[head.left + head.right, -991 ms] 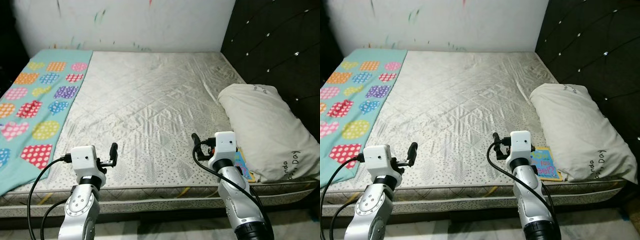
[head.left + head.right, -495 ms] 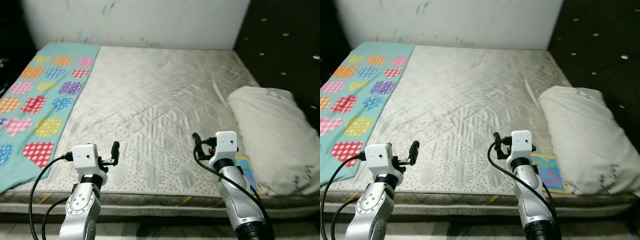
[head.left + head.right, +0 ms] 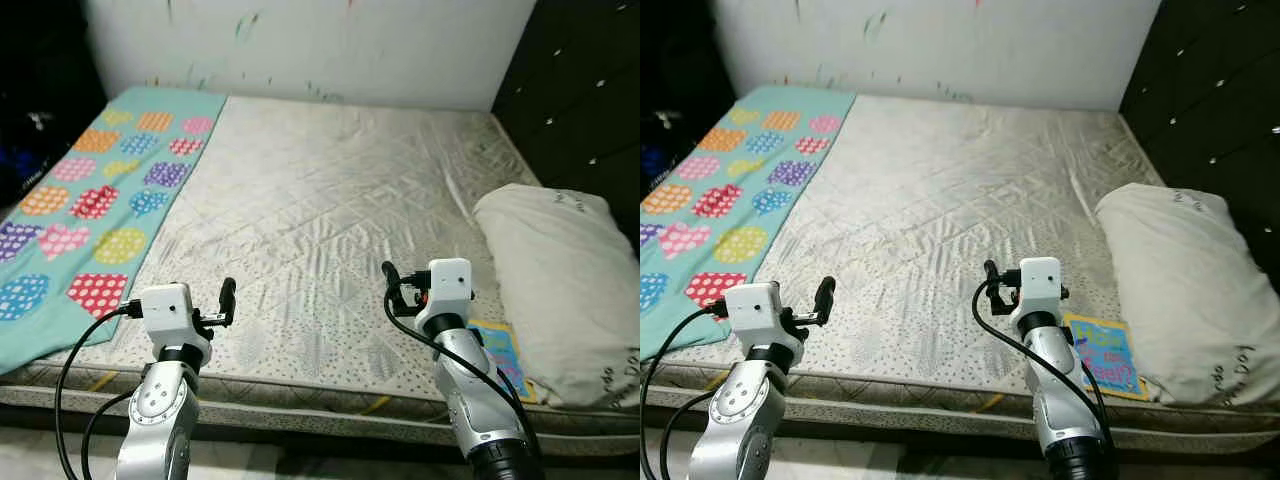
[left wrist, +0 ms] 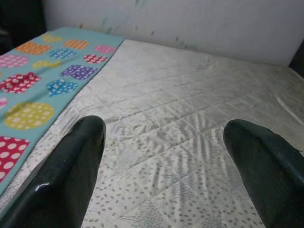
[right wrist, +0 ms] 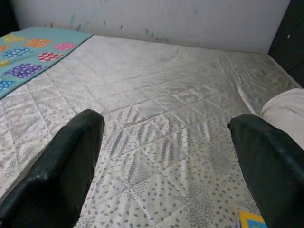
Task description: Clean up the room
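Note:
A bed with a bare grey quilted mattress (image 3: 330, 200) lies before me. A teal blanket (image 3: 100, 200) with coloured hearts lies flat along its left side. A white pillow (image 3: 565, 270) rests at the right side. A small colourful picture book (image 3: 1102, 355) lies at the front right edge, against the pillow. My left gripper (image 3: 228, 300) hovers over the mattress's front edge, open with nothing in it. My right gripper (image 3: 390, 280) is also held over the front edge, left of the book, open and holding nothing. The wrist views show the fingers (image 4: 71, 175) (image 5: 66, 166) wide apart above the mattress.
A white wall (image 3: 330, 50) with paint marks stands behind the bed. A dark padded headboard (image 3: 590, 90) rises on the right. Dark clutter (image 3: 30, 120) lies in the shade to the left of the bed. A strip of floor (image 3: 60, 450) shows below the mattress edge.
The camera has swung a little to the left, so more of the blanket and less of the pillow shows. Both arms keep the same pose with open fingers.

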Robot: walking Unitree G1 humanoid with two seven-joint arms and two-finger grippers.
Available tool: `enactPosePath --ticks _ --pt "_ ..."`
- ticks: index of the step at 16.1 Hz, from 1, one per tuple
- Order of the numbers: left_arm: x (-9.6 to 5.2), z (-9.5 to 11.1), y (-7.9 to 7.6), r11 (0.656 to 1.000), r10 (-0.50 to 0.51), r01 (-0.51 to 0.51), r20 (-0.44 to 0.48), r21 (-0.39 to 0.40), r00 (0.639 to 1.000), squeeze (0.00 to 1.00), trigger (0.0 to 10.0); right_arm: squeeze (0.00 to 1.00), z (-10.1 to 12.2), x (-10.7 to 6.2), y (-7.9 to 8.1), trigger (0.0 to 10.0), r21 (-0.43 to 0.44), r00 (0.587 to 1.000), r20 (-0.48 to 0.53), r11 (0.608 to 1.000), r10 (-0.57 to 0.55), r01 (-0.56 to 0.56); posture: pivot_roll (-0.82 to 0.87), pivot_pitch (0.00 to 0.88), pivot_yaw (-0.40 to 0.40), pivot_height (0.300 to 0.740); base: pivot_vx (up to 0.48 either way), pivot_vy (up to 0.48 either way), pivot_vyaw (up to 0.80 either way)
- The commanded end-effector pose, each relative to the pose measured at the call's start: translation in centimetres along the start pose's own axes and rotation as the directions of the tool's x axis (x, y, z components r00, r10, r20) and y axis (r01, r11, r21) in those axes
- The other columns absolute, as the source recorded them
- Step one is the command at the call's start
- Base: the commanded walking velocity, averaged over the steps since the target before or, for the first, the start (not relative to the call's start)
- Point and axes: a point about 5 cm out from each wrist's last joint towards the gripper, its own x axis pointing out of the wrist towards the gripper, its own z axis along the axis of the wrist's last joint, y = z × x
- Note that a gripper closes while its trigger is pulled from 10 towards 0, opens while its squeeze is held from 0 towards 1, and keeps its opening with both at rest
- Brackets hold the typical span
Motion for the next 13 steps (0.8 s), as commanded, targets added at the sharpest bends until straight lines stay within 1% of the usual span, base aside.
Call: enactPosePath --ticks 1,13 --pt "0.02 -0.02 -0.15 1.0 -0.007 0.007 0.0 0.006 1.0 0.0 10.0 0.0 -0.05 0.01 -0.35 10.0 -0.008 1.0 0.0 1.0 -0.011 0.011 -0.05 0.0 -0.039 0.74 0.292 0.0 0.0" --pt "-0.07 -0.16 -0.16 1.0 -0.005 0.006 -0.008 0.009 1.0 0.0 10.0 0.0 -0.15 -0.09 -0.29 10.0 -0.008 1.0 -0.004 1.0 -0.013 0.013 -0.05 0.0 -0.036 0.74 0.378 0.0 0.0"
